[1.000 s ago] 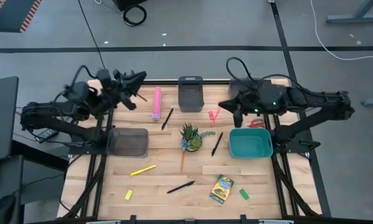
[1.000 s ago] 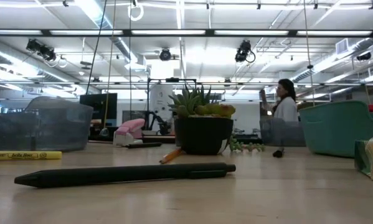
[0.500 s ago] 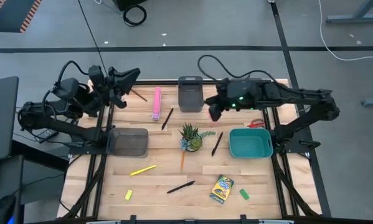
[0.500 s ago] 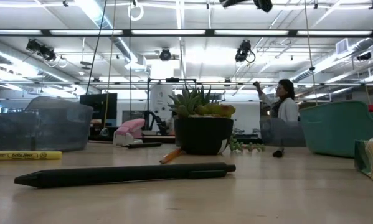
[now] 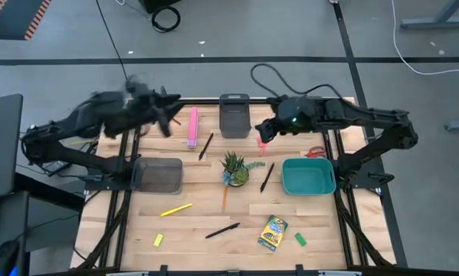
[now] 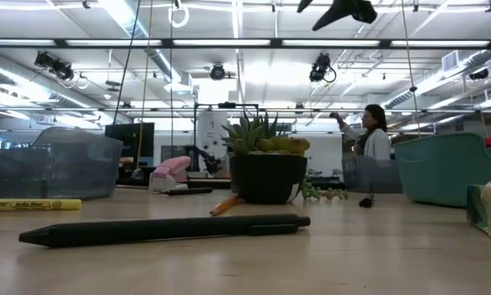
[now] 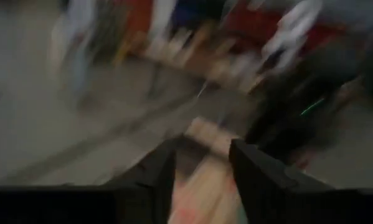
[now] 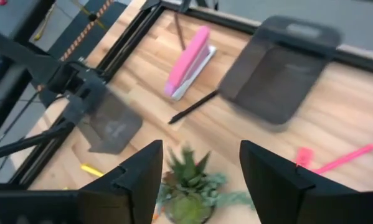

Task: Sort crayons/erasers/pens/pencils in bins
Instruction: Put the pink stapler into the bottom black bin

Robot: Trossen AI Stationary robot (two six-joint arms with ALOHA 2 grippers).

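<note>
My right gripper (image 8: 200,149) is open above the far middle of the table, over the pink pencils (image 5: 263,143). My left gripper (image 7: 203,149) is open in the air at the far left, blurred in the high view (image 5: 166,115). The crayons (image 5: 273,233) lie flat near the front edge, with a green eraser (image 5: 300,239) beside them and a yellow eraser (image 5: 159,240) at the front left. Black pens (image 5: 222,230) (image 5: 206,146) (image 5: 267,178) and a yellow pen (image 5: 176,209) lie loose. The bins in view are dark grey (image 5: 234,115), grey (image 5: 158,174) and teal (image 5: 308,176).
A potted plant (image 5: 234,169) stands mid-table with an orange pencil (image 5: 224,198) in front of it. A long pink bar (image 5: 192,126) lies at the far left, and something red (image 5: 315,152) lies behind the teal bin. A person (image 6: 375,135) stands in the room beyond.
My right gripper has gone toward the table's left edge, from just right of the pink pencils to above them. My left arm has swung and tipped at the far left and is blurred in motion now. Nothing on the table has moved.
</note>
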